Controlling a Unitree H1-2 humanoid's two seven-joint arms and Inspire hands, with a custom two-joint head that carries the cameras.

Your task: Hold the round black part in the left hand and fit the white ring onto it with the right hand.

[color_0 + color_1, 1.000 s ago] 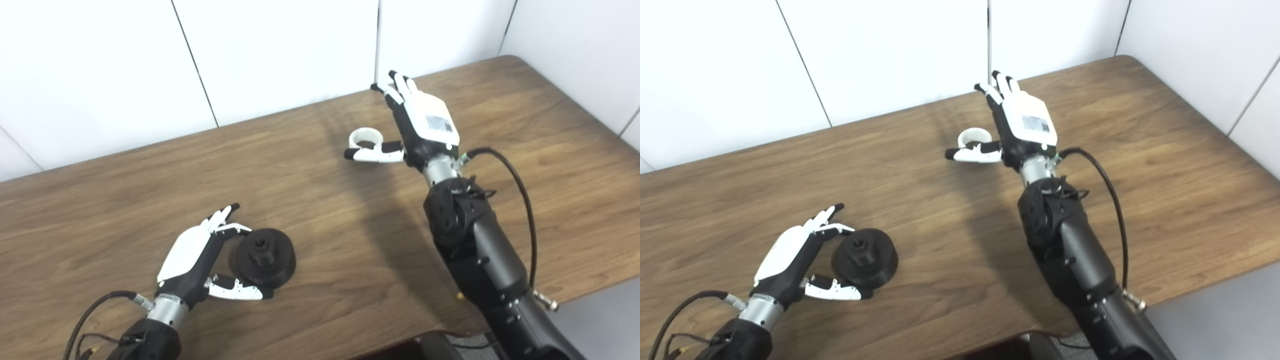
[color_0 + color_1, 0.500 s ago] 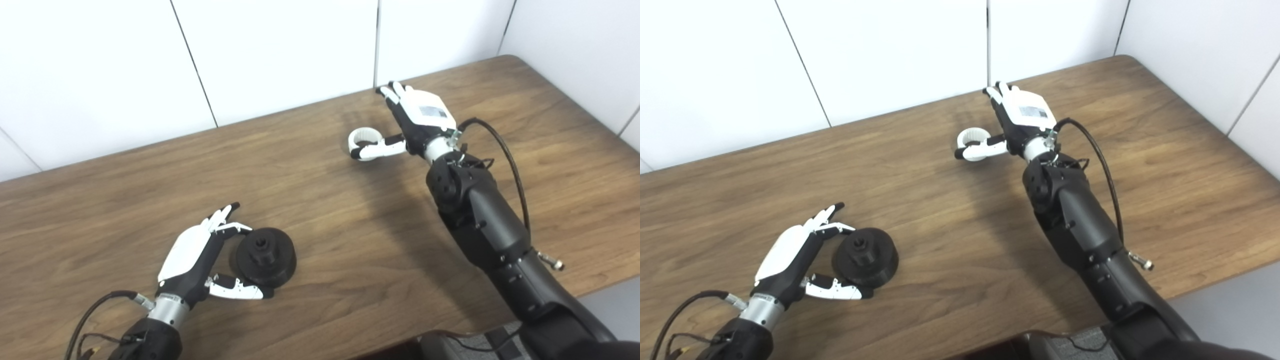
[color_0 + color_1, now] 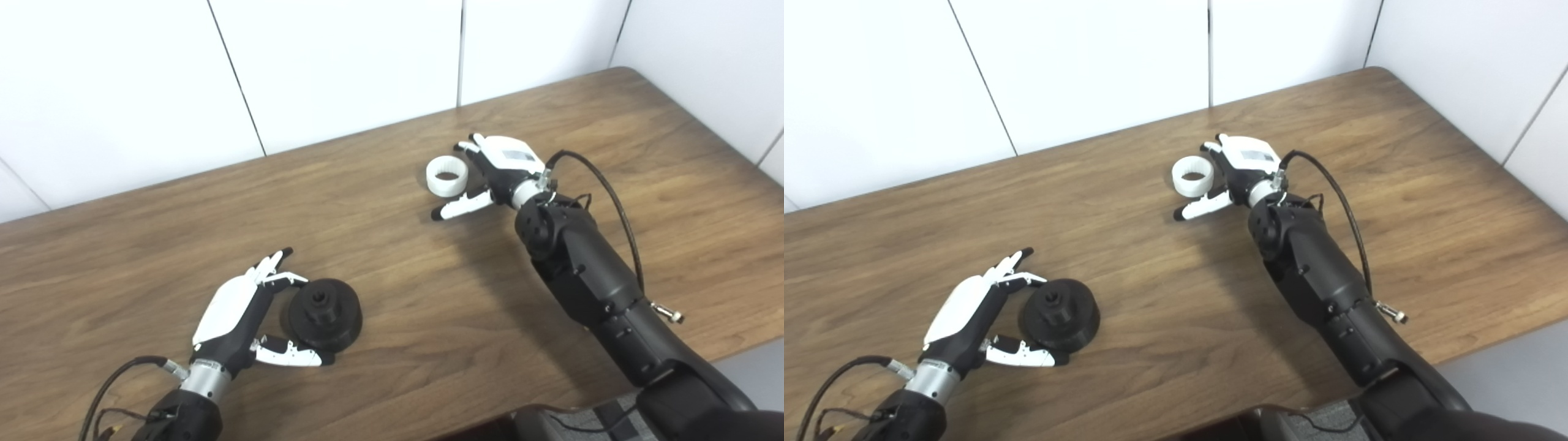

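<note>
The round black part (image 3: 324, 313) lies on the wooden table (image 3: 392, 288) at the lower left. My left hand (image 3: 242, 312) is open around its left side, thumb under it and fingers near its top edge; whether they touch is unclear. The white ring (image 3: 446, 176) lies flat on the table at the upper middle. My right hand (image 3: 496, 171) is open just right of the ring, low over the table, fingers behind the ring and thumb stretched out in front of it. The ring also shows in the right eye view (image 3: 1191, 176).
White wall panels (image 3: 343, 67) stand behind the table's far edge. The table's right corner (image 3: 625, 73) and front edge are close to my right arm (image 3: 588, 275). A black cable (image 3: 612, 190) loops off the right wrist.
My right hand has come down and back toward the table, from raised above the ring to low beside it, thumb now in front of the ring. The left hand and black part have not moved.
</note>
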